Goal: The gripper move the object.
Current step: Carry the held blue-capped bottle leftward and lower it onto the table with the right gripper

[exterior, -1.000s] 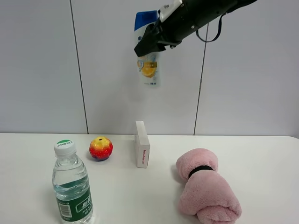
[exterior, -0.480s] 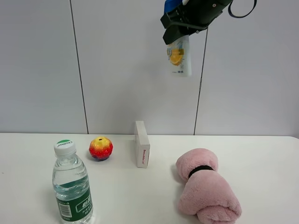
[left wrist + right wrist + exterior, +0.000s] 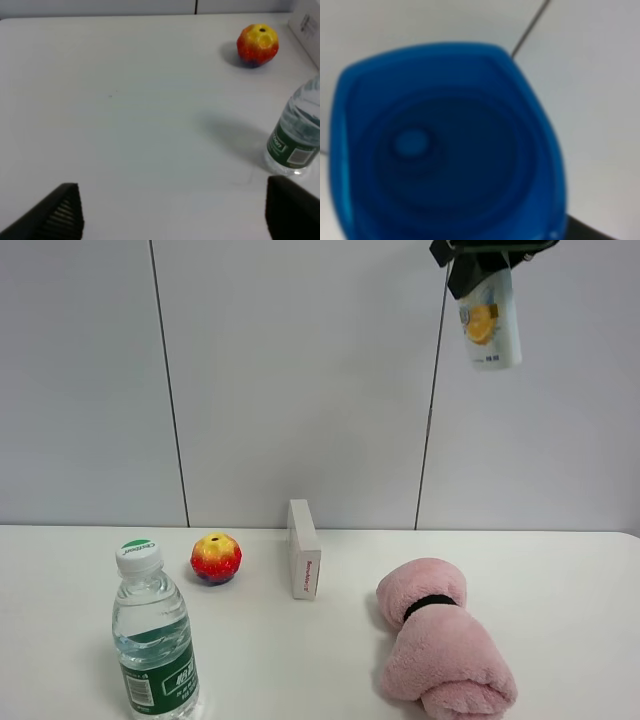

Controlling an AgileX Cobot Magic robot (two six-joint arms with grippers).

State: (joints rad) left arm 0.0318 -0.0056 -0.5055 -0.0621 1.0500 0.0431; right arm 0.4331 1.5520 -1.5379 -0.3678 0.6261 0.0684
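Observation:
The white shampoo bottle [image 3: 490,325] with its blue-and-orange label hangs high in the air at the upper right of the exterior high view, in front of the wall. My right gripper [image 3: 478,262] is shut on its upper part, partly cut off by the frame's top edge. In the right wrist view the bottle's blue cap [image 3: 445,145] fills the picture, blurred, and the fingers are hidden. My left gripper [image 3: 171,187] is open and empty well above the white table [image 3: 125,100], out of the exterior view.
A clear water bottle [image 3: 152,640] with a green label stands at the front left, and it also shows in the left wrist view [image 3: 297,135]. A red-and-yellow ball [image 3: 216,558], a small white box [image 3: 303,562] and a rolled pink towel [image 3: 440,640] lie on the table.
My right gripper has carried the shampoo bottle up and to the right, from above the white box to the upper right corner. Nothing on the table has moved.

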